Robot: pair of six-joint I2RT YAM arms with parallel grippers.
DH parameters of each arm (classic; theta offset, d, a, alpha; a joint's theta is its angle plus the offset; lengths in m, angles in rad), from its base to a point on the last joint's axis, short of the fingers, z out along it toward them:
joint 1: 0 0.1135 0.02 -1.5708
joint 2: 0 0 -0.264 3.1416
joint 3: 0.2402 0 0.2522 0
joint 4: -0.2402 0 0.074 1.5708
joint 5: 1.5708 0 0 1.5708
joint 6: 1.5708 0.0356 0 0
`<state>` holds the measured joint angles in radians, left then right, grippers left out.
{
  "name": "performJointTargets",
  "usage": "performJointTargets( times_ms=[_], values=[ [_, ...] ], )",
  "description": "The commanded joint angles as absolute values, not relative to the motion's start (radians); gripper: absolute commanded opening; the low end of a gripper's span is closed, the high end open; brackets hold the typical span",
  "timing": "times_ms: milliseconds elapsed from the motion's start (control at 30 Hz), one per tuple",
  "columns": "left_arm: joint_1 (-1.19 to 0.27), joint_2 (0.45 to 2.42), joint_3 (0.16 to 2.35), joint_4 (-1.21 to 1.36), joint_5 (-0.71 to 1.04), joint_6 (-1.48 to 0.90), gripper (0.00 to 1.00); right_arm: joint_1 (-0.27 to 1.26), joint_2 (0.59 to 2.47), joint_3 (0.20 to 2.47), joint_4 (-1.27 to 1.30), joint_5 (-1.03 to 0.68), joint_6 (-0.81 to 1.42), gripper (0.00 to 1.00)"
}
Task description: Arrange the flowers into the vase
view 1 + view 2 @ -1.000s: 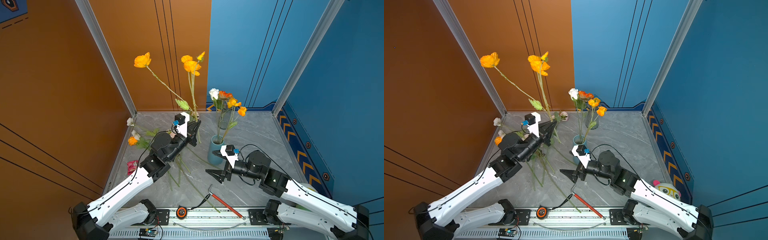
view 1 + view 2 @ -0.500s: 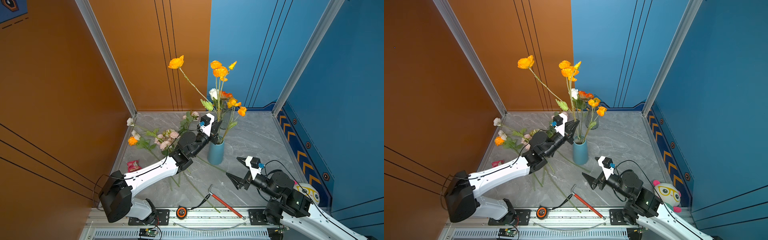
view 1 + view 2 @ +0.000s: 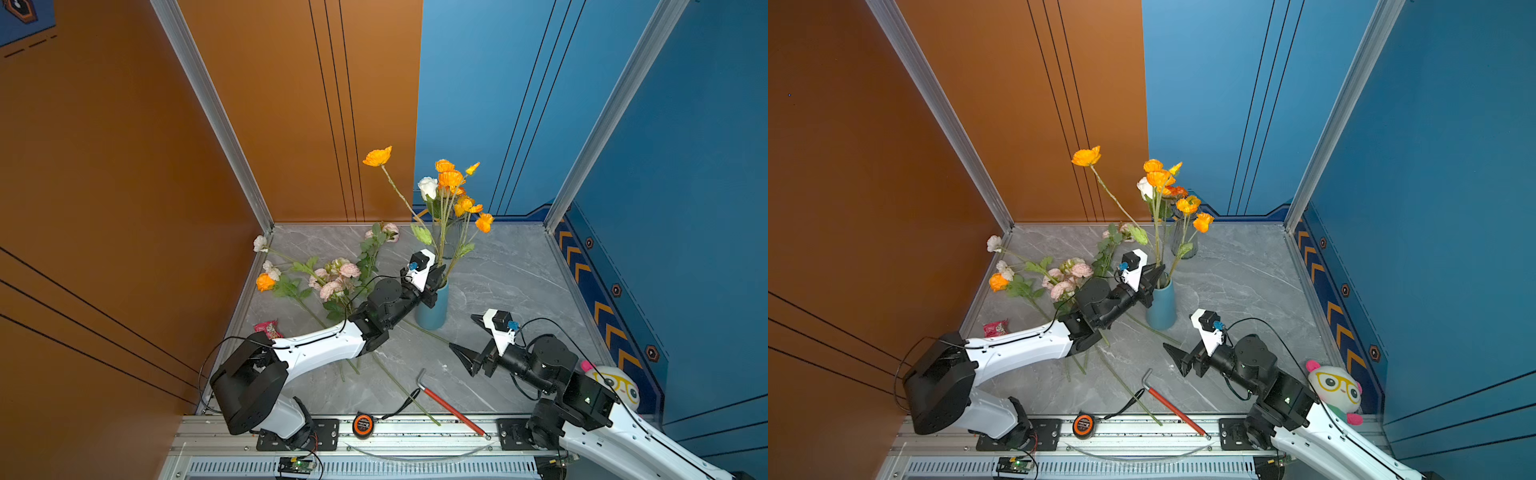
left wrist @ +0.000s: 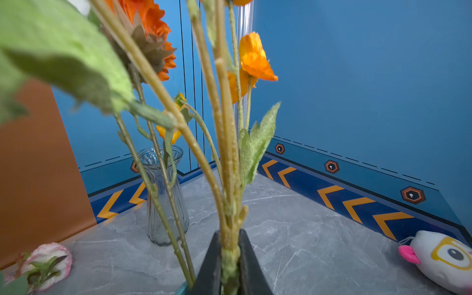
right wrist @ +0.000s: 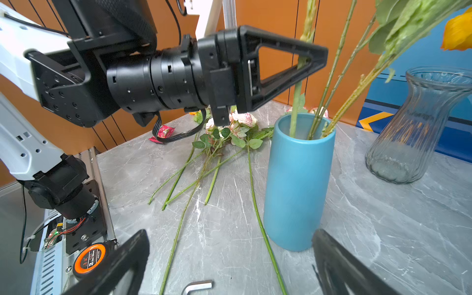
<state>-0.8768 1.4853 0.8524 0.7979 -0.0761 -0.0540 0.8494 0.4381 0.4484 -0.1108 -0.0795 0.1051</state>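
A blue vase (image 3: 432, 309) (image 3: 1160, 307) (image 5: 298, 178) stands mid-table with several flowers in it, orange blooms (image 3: 451, 178) and a white one on top. My left gripper (image 3: 438, 276) (image 3: 1158, 275) (image 4: 229, 245) sits just above the vase rim, shut on a thick green stem (image 4: 227, 178) whose lower end goes down into the vase. More flowers (image 3: 336, 276) (image 3: 1067, 278), pink, cream and orange, lie on the table to the left. My right gripper (image 3: 467, 336) (image 5: 229, 233) is wide open and holds nothing, low on the near right of the vase.
A clear glass vase (image 3: 1183, 243) (image 4: 163, 194) (image 5: 419, 127) stands behind the blue one. A red-handled hex key (image 3: 449, 405) and an orange tape measure (image 3: 362, 424) lie at the front edge. There is a plush toy (image 3: 615, 384) at the right wall and a red wrapper (image 3: 268, 328) at the left.
My left arm carried the orange flower spray rightward from above the loose flowers to the blue vase and lowered its stem in. My right arm pulled back from the vase toward the front right.
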Motion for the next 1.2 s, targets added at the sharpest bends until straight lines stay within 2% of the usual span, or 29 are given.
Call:
performJointTargets(
  times_ms=[0, 267, 367, 467, 533, 700, 867, 1000, 1167],
  values=[
    [-0.886, 1.485, 0.825, 0.831, -0.05, -0.072, 0.21, 0.842, 0.46, 0.44, -0.048, -0.107, 0.125, 1.0],
    [-0.884, 1.455, 0.774, 0.83, -0.064, -0.11, 0.38, 0.834, 0.535, 0.451, 0.042, -0.144, 0.148, 1.0],
    [-0.882, 1.418, 0.743, 0.826, -0.075, -0.14, 0.53, 0.832, 0.539, 0.447, 0.052, -0.142, 0.151, 1.0],
    [-0.873, 1.364, 0.692, 0.818, -0.081, -0.187, 0.63, 0.831, 0.537, 0.443, 0.055, -0.136, 0.155, 1.0],
    [-0.868, 1.315, 0.663, 0.791, -0.076, -0.207, 0.66, 0.831, 0.534, 0.442, 0.055, -0.136, 0.156, 1.0],
    [-0.86, 1.148, 0.65, 0.516, -0.142, -0.267, 0.67, 0.832, 0.556, 0.446, 0.048, -0.132, 0.143, 1.0],
    [-0.831, 1.041, 0.759, -0.164, -0.344, -0.511, 0.62, 0.844, 0.604, 0.449, 0.044, -0.138, 0.124, 1.0],
    [-0.755, 1.032, 0.735, -0.429, -0.212, -0.689, 0.59, 0.851, 0.722, 0.47, 0.082, -0.199, 0.127, 1.0],
    [-0.677, 1.011, 0.575, -0.402, 0.045, -0.916, 0.56, 0.909, 0.92, 0.512, 0.201, -0.27, 0.166, 1.0]
  ],
)
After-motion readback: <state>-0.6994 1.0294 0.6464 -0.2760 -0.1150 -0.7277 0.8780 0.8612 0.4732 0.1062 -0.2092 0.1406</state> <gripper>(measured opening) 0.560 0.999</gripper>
